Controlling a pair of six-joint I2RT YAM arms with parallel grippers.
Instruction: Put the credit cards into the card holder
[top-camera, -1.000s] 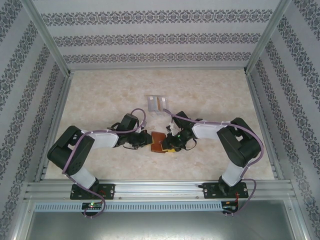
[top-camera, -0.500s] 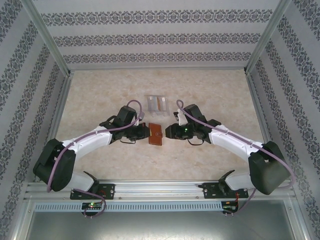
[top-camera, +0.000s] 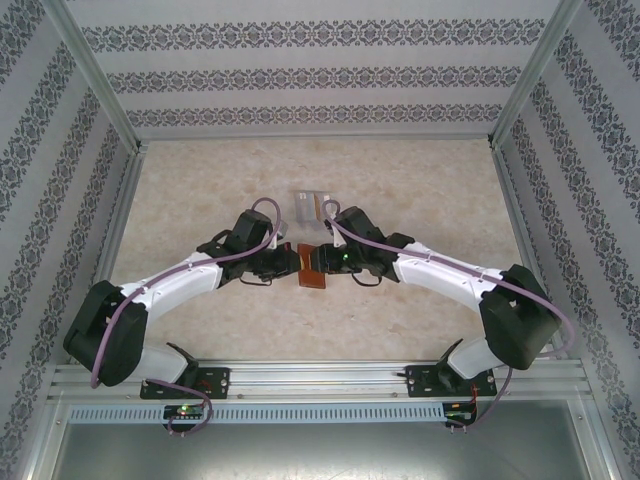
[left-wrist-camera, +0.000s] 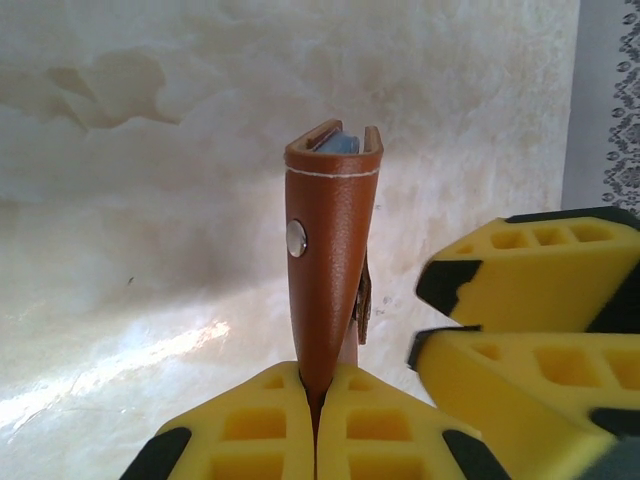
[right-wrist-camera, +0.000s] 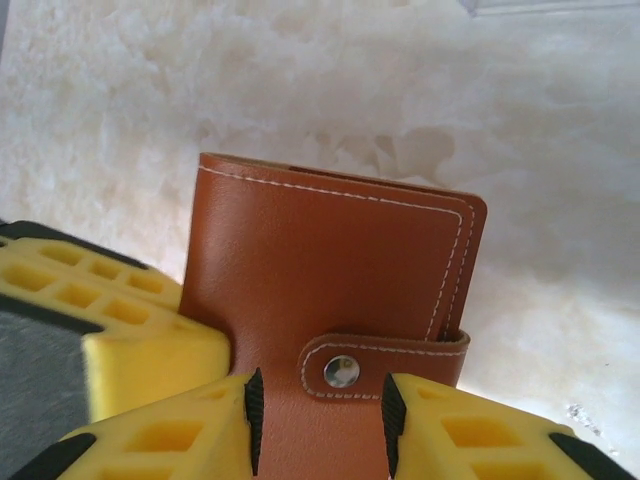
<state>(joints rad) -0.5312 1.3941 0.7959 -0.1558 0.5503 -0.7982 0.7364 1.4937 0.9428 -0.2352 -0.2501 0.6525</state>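
Note:
The card holder (left-wrist-camera: 326, 240), reddish-brown leather with a snap tab, is shut and stands edge-on in the left wrist view, its lower edge pinched in my left gripper (left-wrist-camera: 318, 400). From above, the card holder (top-camera: 313, 270) sits mid-table between both grippers, the left gripper (top-camera: 293, 262) on its left. My right gripper (right-wrist-camera: 320, 410) faces the holder's snap side (right-wrist-camera: 330, 270) with its jaws open, one on either side of the snap tab (right-wrist-camera: 385, 365). The credit cards (top-camera: 305, 208), pale grey with an orange-tan one, lie flat just behind the holder.
The pale marbled table (top-camera: 200, 190) is fenced by metal rails and patterned walls. Both arms reach in from the near edge and meet at the middle. The right gripper's yellow fingers (left-wrist-camera: 530, 330) crowd the holder's right side.
The right arm has swung left and brought its gripper from beside the holder up against it, jaws slightly wider. The left gripper has risen, clamped on the holder.

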